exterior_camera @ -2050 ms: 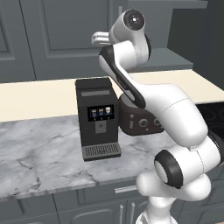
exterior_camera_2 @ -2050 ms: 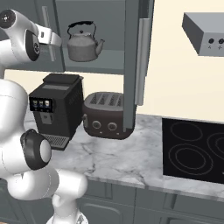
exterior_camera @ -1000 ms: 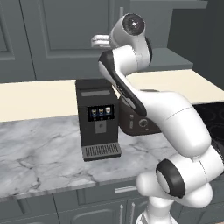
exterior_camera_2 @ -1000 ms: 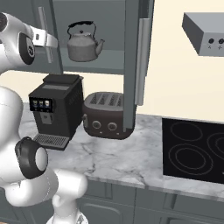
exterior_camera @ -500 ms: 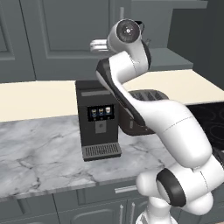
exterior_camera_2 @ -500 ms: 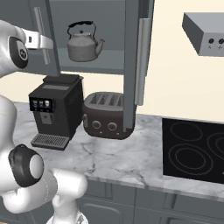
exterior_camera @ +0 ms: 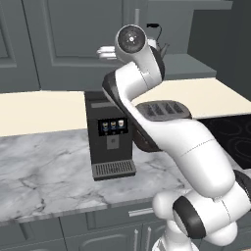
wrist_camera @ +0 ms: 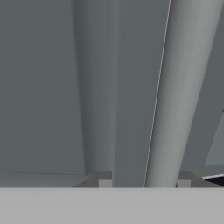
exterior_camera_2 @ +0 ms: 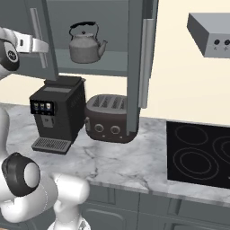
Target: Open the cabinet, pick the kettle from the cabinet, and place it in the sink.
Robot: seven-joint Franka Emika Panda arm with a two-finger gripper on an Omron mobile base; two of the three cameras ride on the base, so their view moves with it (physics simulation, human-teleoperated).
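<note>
The cabinet [exterior_camera_2: 112,27] stands with both doors swung out. On its grey shelf sits the silver kettle [exterior_camera_2: 85,45], upright, black handle on top; part of the kettle [exterior_camera: 156,38] peeks out behind my arm. My gripper [exterior_camera_2: 44,46] is open around the long silver handle [exterior_camera_2: 38,36] of the left door. Close up, that handle bar [wrist_camera: 175,87] runs between my fingertips [wrist_camera: 103,179], with my gripper [wrist_camera: 143,181] straddling it. From the left, my gripper [exterior_camera: 100,50] reaches against the left door [exterior_camera: 73,39]. The sink is out of view.
Below the cabinet, a black coffee machine [exterior_camera_2: 58,112] and a brown toaster [exterior_camera_2: 108,119] stand on the marble counter [exterior_camera_2: 126,157]. The open right door [exterior_camera_2: 134,63] juts out edge-on over the toaster. A black stovetop [exterior_camera_2: 197,152] and a range hood [exterior_camera_2: 209,33] lie to the right.
My arm has swung to the left with the handle, and the left door has opened wider. The kettle has not moved.
</note>
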